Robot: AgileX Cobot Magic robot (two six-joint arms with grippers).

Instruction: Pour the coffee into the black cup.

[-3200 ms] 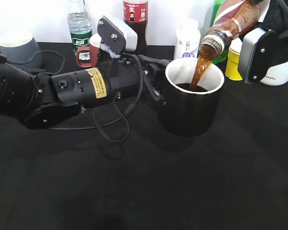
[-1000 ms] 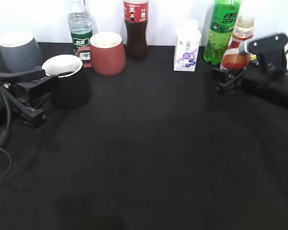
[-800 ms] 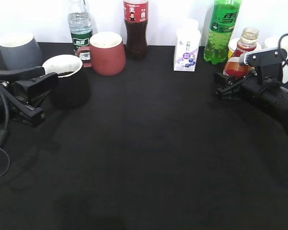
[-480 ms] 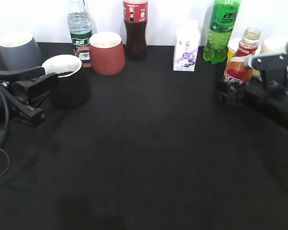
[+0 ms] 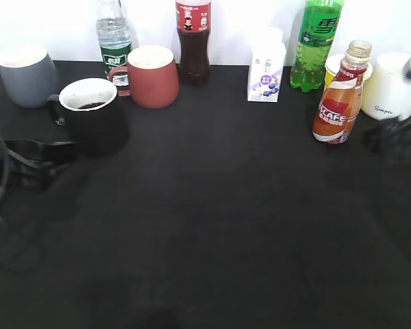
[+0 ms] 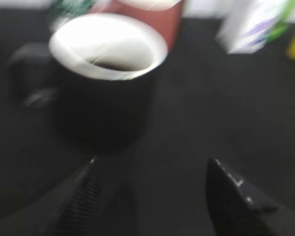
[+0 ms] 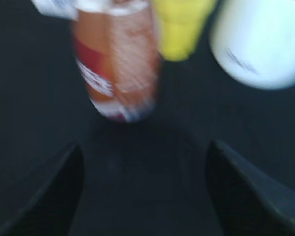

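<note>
The coffee bottle (image 5: 339, 94) stands upright and uncapped at the right of the black table, brown liquid in it; it also shows in the right wrist view (image 7: 117, 64). The black cup (image 5: 94, 118) stands at the left with dark liquid inside; it shows in the upper left of the left wrist view (image 6: 105, 83). My left gripper (image 6: 150, 169) is open and empty, drawn back from the cup; in the exterior view it is a dark blur (image 5: 38, 156). My right gripper (image 7: 143, 157) is open and empty, drawn back from the bottle, blurred at the right edge (image 5: 401, 130).
Along the back stand a grey mug (image 5: 24, 74), a water bottle (image 5: 114, 38), a brick-red mug (image 5: 153, 75), a dark drink bottle (image 5: 193, 41), a small carton (image 5: 267, 65), a green bottle (image 5: 316, 42), a yellow cup (image 5: 334, 67) and a white mug (image 5: 392, 86).
The bottle was tilted over the cup, pouring; now both stand apart on the table. Both grippers have let go and pulled back toward the table's sides.
</note>
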